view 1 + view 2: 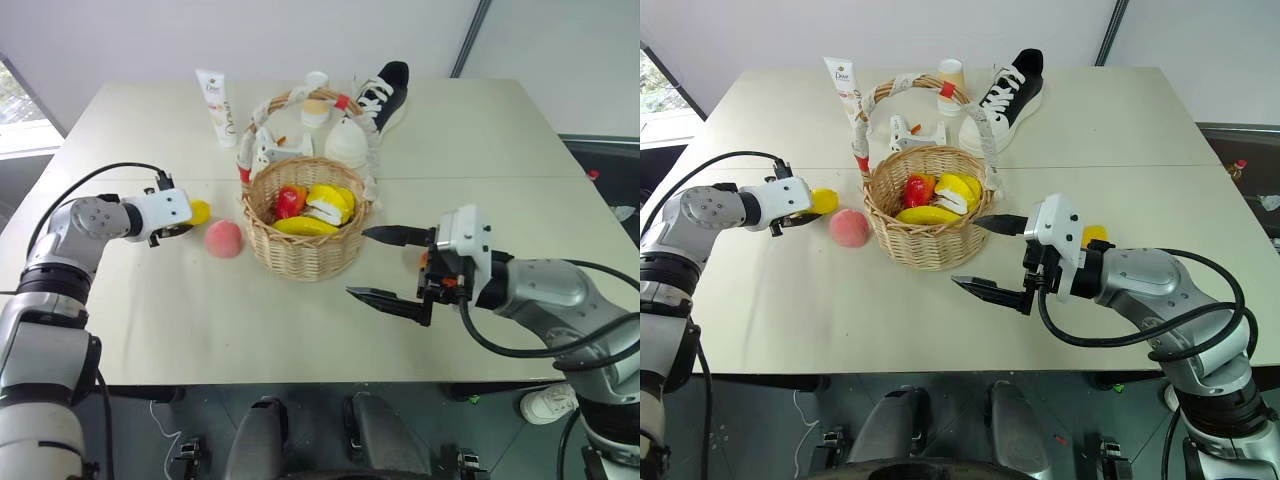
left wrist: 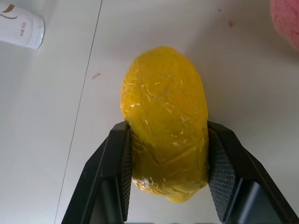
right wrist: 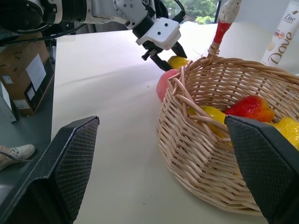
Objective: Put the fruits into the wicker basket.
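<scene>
Right claw (image 1: 390, 268): nearest of all, at about 4 o'clock from the basket; fingers stood wide apart with nothing between them, pointing toward the basket's side.
Left claw (image 1: 178, 228): at 9 o'clock from the basket; closed on the yellow lemon (image 2: 164, 123), both pads pressing its flanks; the fruit appeared to sit on the table (image 1: 200, 330) yet, not lifted.
Pink peach (image 1: 224, 239): on the table between the lemon and the basket, just beside the basket wall; untouched.
Wicker basket (image 1: 300, 255): mid-table; already held a red-orange fruit (image 1: 290, 200), yellow pieces (image 1: 330, 200) and a long yellow one (image 1: 303, 226) at the front.
Beyond the basket: a white tube (image 1: 216, 106) at 11 o'clock, small white containers (image 1: 316, 100) at 12, a sneaker (image 1: 378, 100) at 1 o'clock; none of them fruit.
Progress: judged well along; several fruits in, lemon gripped but not carried over, peach left; a small orange-yellow thing (image 1: 1095, 235) behind the right arm was perhaps another fruit, unclear.
</scene>
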`<control>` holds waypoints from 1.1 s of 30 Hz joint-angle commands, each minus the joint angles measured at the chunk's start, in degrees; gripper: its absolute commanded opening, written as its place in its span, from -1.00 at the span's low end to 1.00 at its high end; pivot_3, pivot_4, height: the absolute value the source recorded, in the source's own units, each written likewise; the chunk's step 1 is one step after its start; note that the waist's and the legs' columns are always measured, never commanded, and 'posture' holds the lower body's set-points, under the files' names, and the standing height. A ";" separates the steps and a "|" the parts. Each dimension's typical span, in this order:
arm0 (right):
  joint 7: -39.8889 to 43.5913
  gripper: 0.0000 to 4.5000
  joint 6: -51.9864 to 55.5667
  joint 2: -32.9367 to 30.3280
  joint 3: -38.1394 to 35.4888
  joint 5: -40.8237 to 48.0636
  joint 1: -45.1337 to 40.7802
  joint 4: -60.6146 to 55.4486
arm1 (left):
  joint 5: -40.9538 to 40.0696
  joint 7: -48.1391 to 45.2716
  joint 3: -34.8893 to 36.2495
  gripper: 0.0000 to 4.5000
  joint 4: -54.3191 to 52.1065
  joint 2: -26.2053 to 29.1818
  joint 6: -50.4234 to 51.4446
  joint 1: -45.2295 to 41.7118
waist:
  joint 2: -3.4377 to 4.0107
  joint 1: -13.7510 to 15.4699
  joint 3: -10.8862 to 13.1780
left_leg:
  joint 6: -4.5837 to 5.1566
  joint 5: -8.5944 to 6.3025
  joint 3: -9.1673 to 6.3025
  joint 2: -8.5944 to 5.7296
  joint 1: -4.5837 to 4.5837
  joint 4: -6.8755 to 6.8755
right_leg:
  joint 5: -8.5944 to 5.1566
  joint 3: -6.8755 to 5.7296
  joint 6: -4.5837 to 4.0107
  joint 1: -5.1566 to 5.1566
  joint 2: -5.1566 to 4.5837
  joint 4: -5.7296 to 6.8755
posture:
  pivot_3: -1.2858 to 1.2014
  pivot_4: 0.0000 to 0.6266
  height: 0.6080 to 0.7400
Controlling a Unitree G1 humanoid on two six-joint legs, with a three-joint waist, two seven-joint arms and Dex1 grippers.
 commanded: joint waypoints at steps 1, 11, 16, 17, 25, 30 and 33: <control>0.32 1.00 -2.19 0.10 -1.30 -0.32 1.27 -2.46 | -9.24 -1.71 9.59 -0.20 -4.43 3.80 5.35 2.72 | -0.02 -0.29 0.01 | 0.00 0.00 0.00 0.02 -0.01 -0.01 | 0.00 0.00 0.00 -0.03 0.01 0.01 | 0.03 -0.52 1.00; 2.99 1.00 -5.53 -0.31 -1.75 -2.79 0.14 2.83 | -51.09 -6.29 29.47 -0.20 -68.63 1.66 46.68 27.70 | -0.04 0.41 0.01 | -0.01 0.00 0.00 0.20 0.04 0.05 | 0.00 0.25 -0.01 0.00 -0.22 0.13 | 0.03 -0.52 1.00; 4.13 1.00 -6.11 0.65 -0.59 -3.65 -2.90 5.36 | -49.91 4.59 17.60 -0.20 -79.84 -7.78 54.57 21.00 | -0.07 0.41 -0.01 | -0.01 0.00 0.02 0.01 0.15 0.15 | 0.02 0.24 0.05 0.20 -0.09 0.09 | 0.03 -0.52 1.00; 4.17 1.00 -6.12 0.80 -0.41 -3.78 -3.19 5.54 | -48.71 5.54 16.34 -0.20 -79.85 -8.66 54.88 20.23 | -0.07 0.19 -0.01 | -0.01 0.00 0.02 -0.04 0.15 0.15 | 0.03 0.26 0.07 0.20 -0.04 0.09 | 0.03 -0.52 1.00; 2.65 1.00 -5.48 1.69 -0.21 -4.32 -3.82 4.90 | -43.10 8.83 11.95 0.56 -71.69 -15.94 53.49 14.91 | -0.05 -0.27 0.00 | 0.00 0.01 0.10 0.01 0.20 0.05 | 0.02 0.41 0.05 0.02 0.21 0.19 | 0.03 -0.52 1.00; 1.50 1.00 -5.08 1.72 -0.43 -4.22 -3.43 4.05 | -51.31 5.62 19.40 0.99 -74.73 -14.45 56.59 16.32 | -0.06 -0.05 0.00 | 0.00 0.00 0.11 0.01 0.15 0.06 | 0.02 0.41 0.05 0.00 0.14 0.18 | 0.03 -0.52 1.00; 1.10 1.00 -4.83 1.57 -0.57 -4.09 -3.15 3.49 | -57.38 2.25 25.88 0.99 -75.47 -9.73 61.24 19.63 | -0.05 -0.21 0.00 | 0.00 0.00 0.11 0.01 0.16 0.05 | 0.02 0.41 0.05 -0.02 0.12 0.18 | 0.03 -0.52 1.00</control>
